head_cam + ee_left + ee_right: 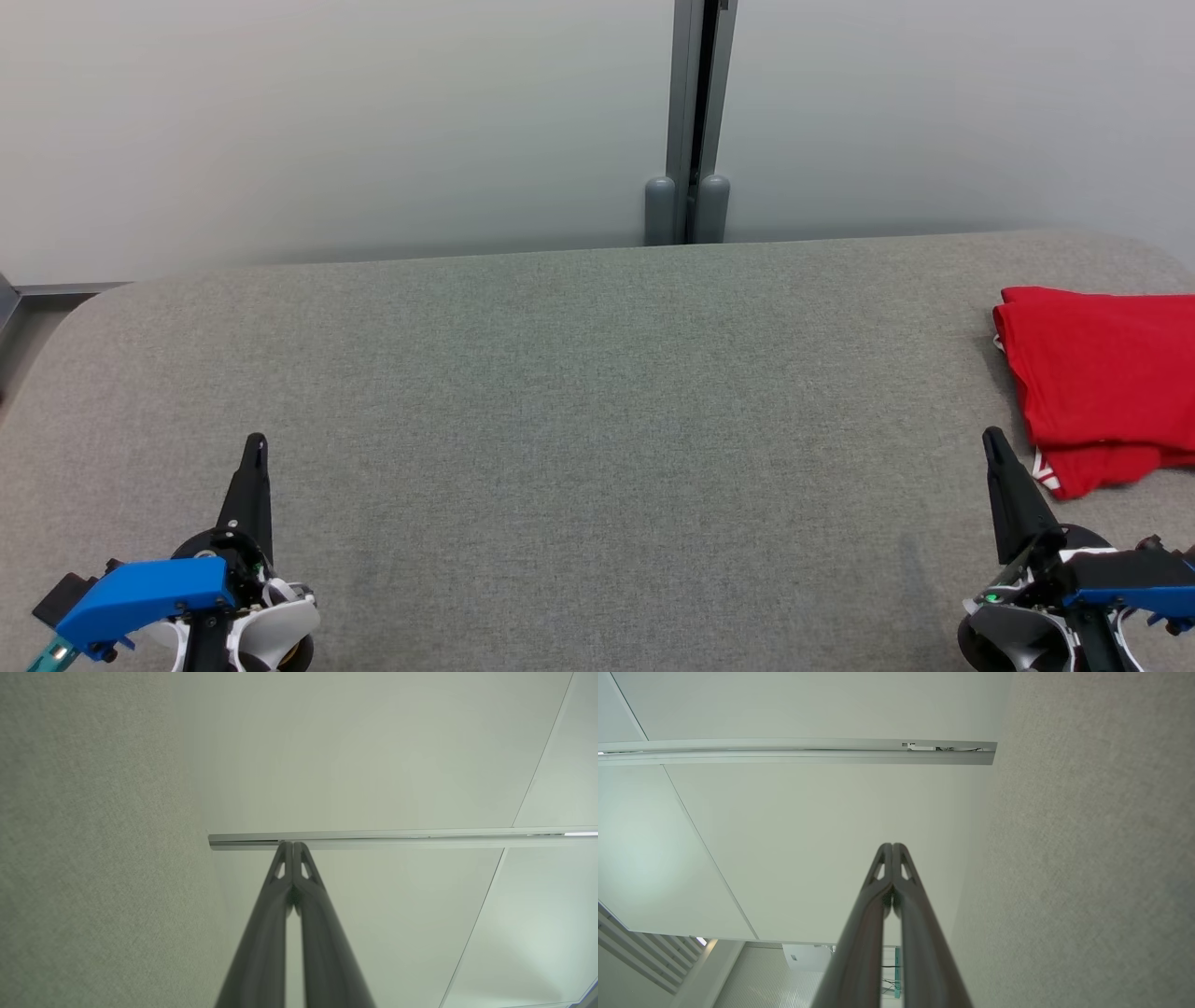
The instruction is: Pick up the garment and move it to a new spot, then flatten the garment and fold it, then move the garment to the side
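The garment (1102, 383) is red with white trim, folded into a compact stack at the right edge of the grey fabric table (579, 401). My right gripper (991, 439) rests at the lower right, just left of the garment's near corner, shut with nothing in it. At the lower left my left gripper (256, 442) is shut and empty too, far from the garment. In the left wrist view my left gripper (293, 843) has its fingertips pressed together. In the right wrist view my right gripper (893, 845) is likewise closed tip to tip.
A pale wall (327, 121) with a grey vertical post (693, 121) stands behind the table's far edge. The table's rounded left corner (84, 308) meets a grey ledge. The table surface (1087, 858) runs along the right of the right wrist view.
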`<state>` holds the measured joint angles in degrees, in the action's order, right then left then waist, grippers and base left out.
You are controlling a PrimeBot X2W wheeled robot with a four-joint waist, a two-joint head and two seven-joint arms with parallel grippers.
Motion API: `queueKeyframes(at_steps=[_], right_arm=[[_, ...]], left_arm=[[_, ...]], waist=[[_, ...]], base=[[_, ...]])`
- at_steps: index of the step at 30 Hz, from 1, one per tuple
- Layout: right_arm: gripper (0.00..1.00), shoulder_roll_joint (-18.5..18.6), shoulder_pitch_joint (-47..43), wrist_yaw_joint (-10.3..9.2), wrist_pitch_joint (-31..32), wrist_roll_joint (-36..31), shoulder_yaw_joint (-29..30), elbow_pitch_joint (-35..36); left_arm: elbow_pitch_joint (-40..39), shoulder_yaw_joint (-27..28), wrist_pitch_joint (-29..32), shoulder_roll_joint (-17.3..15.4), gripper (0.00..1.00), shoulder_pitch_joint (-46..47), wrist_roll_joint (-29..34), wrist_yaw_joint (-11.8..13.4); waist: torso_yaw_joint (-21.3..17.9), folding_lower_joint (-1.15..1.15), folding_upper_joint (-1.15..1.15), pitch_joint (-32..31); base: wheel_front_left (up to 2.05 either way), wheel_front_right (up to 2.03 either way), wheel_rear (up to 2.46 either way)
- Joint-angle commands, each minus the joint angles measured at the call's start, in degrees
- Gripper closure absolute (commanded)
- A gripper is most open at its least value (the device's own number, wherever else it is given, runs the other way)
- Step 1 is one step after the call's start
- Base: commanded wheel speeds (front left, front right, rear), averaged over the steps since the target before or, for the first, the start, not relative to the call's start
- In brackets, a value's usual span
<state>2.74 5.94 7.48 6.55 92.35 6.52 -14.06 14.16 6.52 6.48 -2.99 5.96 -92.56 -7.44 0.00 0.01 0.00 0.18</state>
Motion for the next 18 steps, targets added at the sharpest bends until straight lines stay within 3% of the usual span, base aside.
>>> queueKeyframes(at_steps=[1, 18], right_arm=[[1.00, 0.3, 0.5, 0.02, 0.2, 0.1, 0.1, 0.2], [1.00, 0.3, 0.5, 0.02, 0.2, 0.1, 0.1, 0.2]], left_arm=[[-0.2, 0.1, 0.2, 0.1, 1.00, 0.6, 0.2, -0.3], [-0.2, 0.2, 0.2, 0.1, 1.00, 0.6, 0.2, -0.3]], waist=[[0.0, -0.01, 0.00, 0.0], [0.0, -0.01, 0.00, 0.0]], base=[[0.00, 0.00, 0.00], [0.00, 0.00, 0.00]])
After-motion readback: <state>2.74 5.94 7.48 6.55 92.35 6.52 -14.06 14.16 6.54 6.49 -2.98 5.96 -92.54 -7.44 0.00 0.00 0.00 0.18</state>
